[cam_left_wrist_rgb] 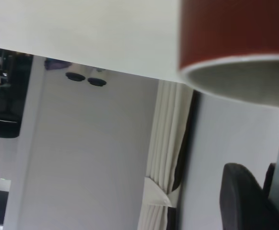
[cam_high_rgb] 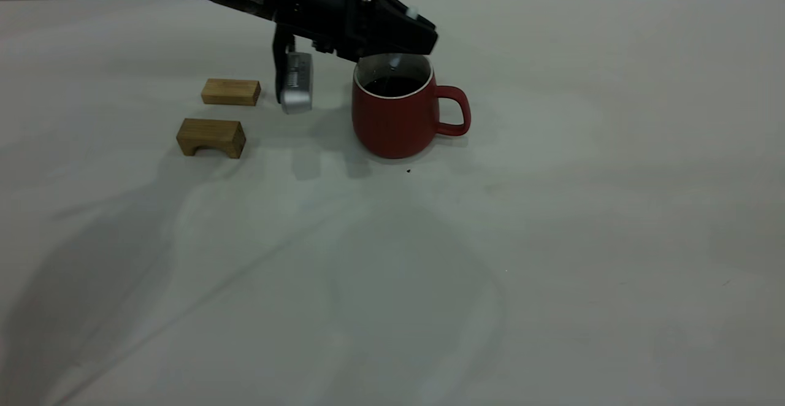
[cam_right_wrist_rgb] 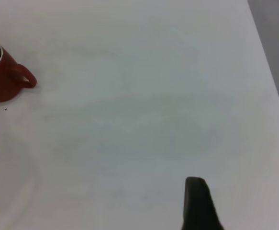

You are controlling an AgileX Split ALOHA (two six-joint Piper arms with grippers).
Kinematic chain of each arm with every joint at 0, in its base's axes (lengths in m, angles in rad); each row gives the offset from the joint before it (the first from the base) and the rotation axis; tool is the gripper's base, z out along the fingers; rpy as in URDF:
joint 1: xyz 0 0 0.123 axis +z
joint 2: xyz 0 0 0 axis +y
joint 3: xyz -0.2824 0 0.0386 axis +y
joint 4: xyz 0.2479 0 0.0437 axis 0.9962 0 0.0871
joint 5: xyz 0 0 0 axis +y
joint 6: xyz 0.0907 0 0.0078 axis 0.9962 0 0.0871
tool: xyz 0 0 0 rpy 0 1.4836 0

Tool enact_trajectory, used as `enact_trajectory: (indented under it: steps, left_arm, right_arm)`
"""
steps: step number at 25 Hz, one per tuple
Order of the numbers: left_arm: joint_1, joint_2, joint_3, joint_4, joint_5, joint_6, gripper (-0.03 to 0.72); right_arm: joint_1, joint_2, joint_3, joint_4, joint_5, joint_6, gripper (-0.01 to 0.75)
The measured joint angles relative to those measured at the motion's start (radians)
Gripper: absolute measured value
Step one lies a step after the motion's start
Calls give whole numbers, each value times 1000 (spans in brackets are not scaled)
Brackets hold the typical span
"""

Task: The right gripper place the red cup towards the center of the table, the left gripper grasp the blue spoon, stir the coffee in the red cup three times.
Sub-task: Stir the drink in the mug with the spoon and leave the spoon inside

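Stirring underway, judging by the left gripper (cam_high_rgb: pixel 423 26) poised just above the red cup (cam_high_rgb: pixel 395 118), clamped on the blue spoon (cam_high_rgb: pixel 395 62) dipping into the coffee (cam_high_rgb: pixel 392 86); right gripper (cam_right_wrist_rgb: pixel 196 201) idle well away from cup, finger state unclear.

Blue spoon (cam_high_rgb: pixel 395 62) mostly hidden by left gripper (cam_high_rgb: pixel 423 35) and red cup (cam_high_rgb: pixel 395 118).

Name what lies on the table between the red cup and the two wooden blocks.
In the exterior view, nothing rests on the table between the red cup and the wooden blocks; only the left arm's silver-grey block hangs above that stretch.
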Motion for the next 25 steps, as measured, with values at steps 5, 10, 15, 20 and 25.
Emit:
enact_trajectory:
  steps: [5, 10, 15, 20, 25]
  left_arm:
    - [1, 0, 0, 0, 16, 0, 138]
    - [1, 0, 0, 7, 24, 0, 138]
    - [1, -2, -6, 59, 31, 5, 156]
    - [1, -8, -7, 115, 32, 132, 369]
    - [1, -71, -7, 184, 31, 397, 519]
  right_arm:
    - [0, 0, 0, 0, 0, 0, 510]
    - [0, 0, 0, 0, 0, 0, 510]
    - [0, 0, 0, 0, 0, 0, 510]
    - [0, 0, 0, 0, 0, 0, 510]
    - [0, 0, 0, 0, 0, 0, 510]
